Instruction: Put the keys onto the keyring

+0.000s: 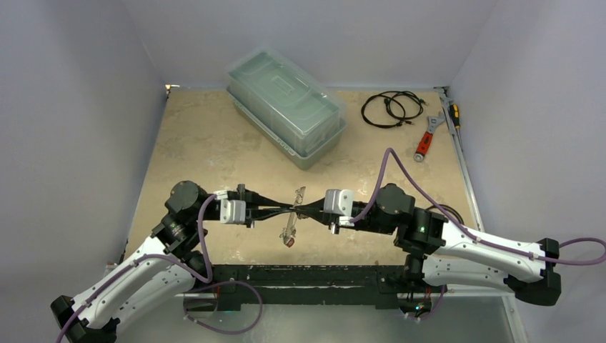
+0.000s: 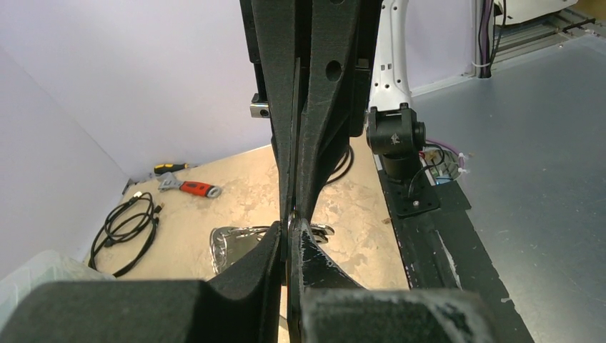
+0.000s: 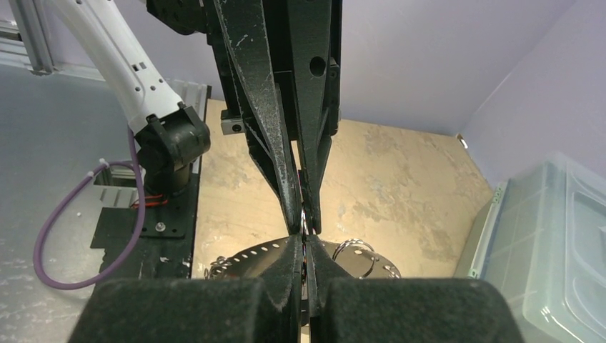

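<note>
The left claw [image 2: 289, 230] is pressing its two fingers together on the keyring [image 3: 250, 254], with only a thin line of metal showing between the pads. The right claw [image 3: 306, 243] is meeting it tip to tip from the opposite side. Its fingers are closed as well and are pinching the same silver plate, and a bright sliver is glinting in the seam between them.

The keyring is hanging in the air between the two claws, clear of the desk [image 1: 207, 143] and in front of the clear lidded bin [image 1: 286, 100], towards the arm bases. In the top view it is showing edge-on, running slantwise across the line of the fingers. In the right wrist view its holed rim is spreading out on both sides of the fingertips, and a small wire ring [image 3: 354, 250] is sitting on it. A small red piece [image 1: 288, 241] is dangling from the end of the plate farthest from the bin. It is too small to tell whether it is a key.

To the right of the bin a coiled black cable [image 1: 389, 108] is lying on the desk. Farther right of the bin a red-handled wrench [image 1: 426, 139] is resting, and a yellow-and-black screwdriver [image 1: 454, 114] is lying just beyond it by the desk's edge.
</note>
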You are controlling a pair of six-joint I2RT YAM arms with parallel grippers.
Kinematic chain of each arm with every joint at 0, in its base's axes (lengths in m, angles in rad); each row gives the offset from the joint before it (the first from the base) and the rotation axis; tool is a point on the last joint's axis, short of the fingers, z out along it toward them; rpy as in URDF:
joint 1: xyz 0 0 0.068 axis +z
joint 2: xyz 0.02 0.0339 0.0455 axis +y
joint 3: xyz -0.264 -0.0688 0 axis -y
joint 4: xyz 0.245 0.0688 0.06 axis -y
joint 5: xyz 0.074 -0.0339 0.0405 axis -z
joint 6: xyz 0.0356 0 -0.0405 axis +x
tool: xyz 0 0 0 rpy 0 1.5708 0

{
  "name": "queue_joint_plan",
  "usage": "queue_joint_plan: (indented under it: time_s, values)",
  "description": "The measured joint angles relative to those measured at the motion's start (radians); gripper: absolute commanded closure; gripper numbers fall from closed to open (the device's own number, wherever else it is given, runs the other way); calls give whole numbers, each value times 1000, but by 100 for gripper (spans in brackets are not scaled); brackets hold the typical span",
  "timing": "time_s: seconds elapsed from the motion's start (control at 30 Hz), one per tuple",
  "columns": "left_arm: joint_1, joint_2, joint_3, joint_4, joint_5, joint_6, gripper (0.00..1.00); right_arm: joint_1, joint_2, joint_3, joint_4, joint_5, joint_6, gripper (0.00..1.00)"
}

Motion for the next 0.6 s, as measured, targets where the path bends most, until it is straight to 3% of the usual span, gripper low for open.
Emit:
queue_joint_plan:
  time_s: [0.07,0.2,0.27,0.33,0.5,0.6]
  values:
    - [0,0,0,-1,0,0,99,0,0,0,0,1,0,100]
    - [0,1,2,-41,-13,43,67,0,8,6,-27,13,0,100]
    - [0,7,11,-87,-26,82,59,0,26,25,-69,26,0,100]
    - [0,13,23,-121,-37,109,58,0,58,58,-123,52,0,100]
    - [0,19,32,-184,-58,160,74,0,131,131,-241,102,0,100]
    - [0,31,34,-206,-58,179,76,0,144,139,-279,108,1,100]
